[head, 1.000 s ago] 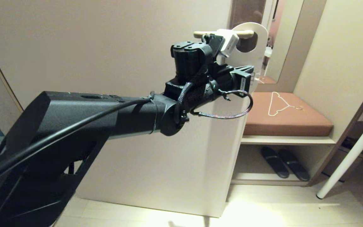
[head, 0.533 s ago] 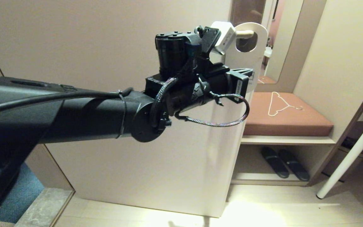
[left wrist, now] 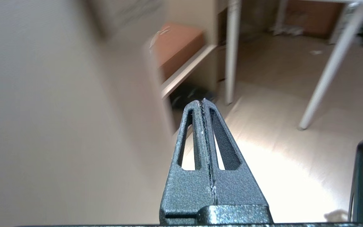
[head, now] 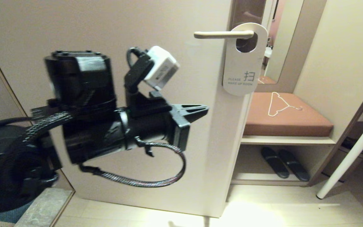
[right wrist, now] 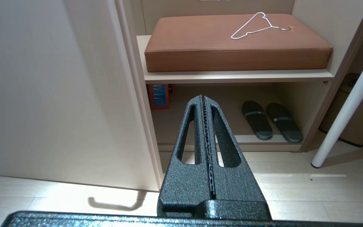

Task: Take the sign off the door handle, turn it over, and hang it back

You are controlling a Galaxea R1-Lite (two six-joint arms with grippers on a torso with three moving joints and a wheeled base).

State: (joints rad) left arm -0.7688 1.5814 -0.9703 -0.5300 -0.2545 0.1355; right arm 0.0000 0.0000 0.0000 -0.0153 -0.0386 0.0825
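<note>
A beige door is seen beside a bench bearing a wire hanger, slippers below. The sign hangs on the door handle, white side out. The left gripper, fingers pressed together and empty, is held left of and below it. The right gripper, likewise closed, is pointed at the shelf.

Warm dim light, floor glare, left-wrist motion blur

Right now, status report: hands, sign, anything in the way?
Left hand shut, empty, short of the door. Right hand shut, parked low. Sign hangs on door handle, "MAKE UP ROOM" side out. Nothing in the way.
</note>
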